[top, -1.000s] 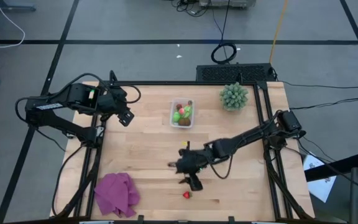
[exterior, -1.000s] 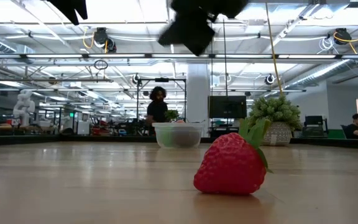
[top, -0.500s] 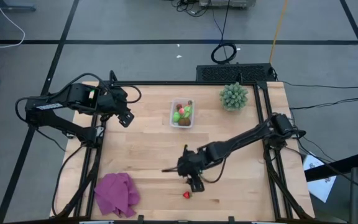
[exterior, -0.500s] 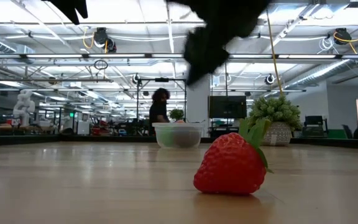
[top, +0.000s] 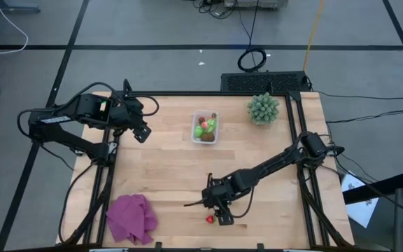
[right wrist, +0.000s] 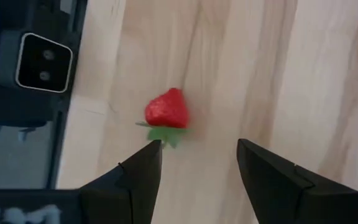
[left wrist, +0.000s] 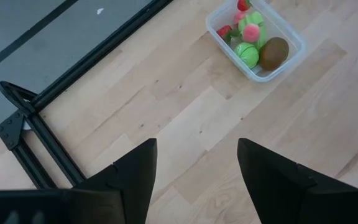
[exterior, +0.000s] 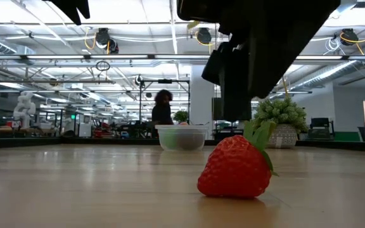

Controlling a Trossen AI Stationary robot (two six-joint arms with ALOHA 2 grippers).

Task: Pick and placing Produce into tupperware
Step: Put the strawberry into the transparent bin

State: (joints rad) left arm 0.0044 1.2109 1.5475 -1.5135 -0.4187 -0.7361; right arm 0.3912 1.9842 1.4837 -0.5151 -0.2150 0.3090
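Observation:
One red strawberry (top: 209, 220) with green leaves lies on its side on the wooden table near the front edge, large in the low view (exterior: 236, 168). My right gripper (right wrist: 197, 146) hangs open just above and beside it, slanting down, touching nothing; the strawberry (right wrist: 166, 111) lies just beyond the fingertips. The clear tupperware (top: 206, 128) stands at the far middle and holds green pieces, a brown kiwi and red strawberries (left wrist: 255, 38). My left gripper (left wrist: 196, 146) waits open, high over the far left of the table (top: 142, 133).
A purple cloth (top: 131, 218) lies crumpled at the near left corner. A spiky pale-green plant (top: 263, 108) stands at the far right. The low camera's housing (right wrist: 42, 62) sits at the table's near edge beside the strawberry. People stand in the room beyond (exterior: 161, 111).
My right gripper has come down and toward the table's near edge, closing on the strawberry, and has tipped more steeply downward. Its fingers have kept their gap. The strawberry has stayed where it was.

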